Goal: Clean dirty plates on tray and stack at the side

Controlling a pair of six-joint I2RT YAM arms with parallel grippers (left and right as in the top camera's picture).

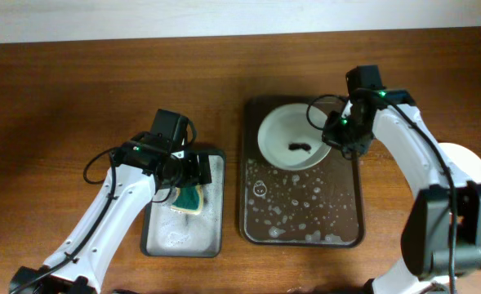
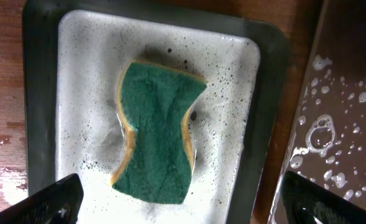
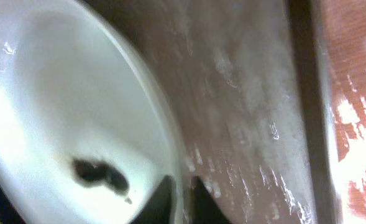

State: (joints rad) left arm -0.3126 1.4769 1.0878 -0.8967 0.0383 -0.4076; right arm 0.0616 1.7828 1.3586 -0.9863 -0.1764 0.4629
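Nearest the robot, suds (image 1: pixel 293 200) flecked the near and middle stretch of the dark brown tray (image 1: pixel 356 204). Left of it, just apart on the counter (image 1: pixel 60 122), sat a smaller grey metal tray (image 1: pixel 154 237), foamy inside. Green sponge (image 2: pixel 158 140) with a yellow underside lay flat in it, about mid-tray. Left claw (image 1: pixel 189 175) hung over the sponge, fingers (image 2: pixel 53 200) spread wide, gripping nothing. Further back, dirty plate (image 1: pixel 285 126) sat at the dark tray's far end, white, with a dark smudge (image 3: pixel 99 174) in its bowl toward the right. Right claw (image 3: pixel 181 194) was opening at that plate's right rim, a finger on each side of the rim. Could not tell whether the plate lay flat or was tipped up. Off to the right, second plate (image 1: pixel 471 159), pale pinkish, lay on the bare counter, well apart from the dark tray, partly hidden by the right arm (image 1: pixel 420 155).
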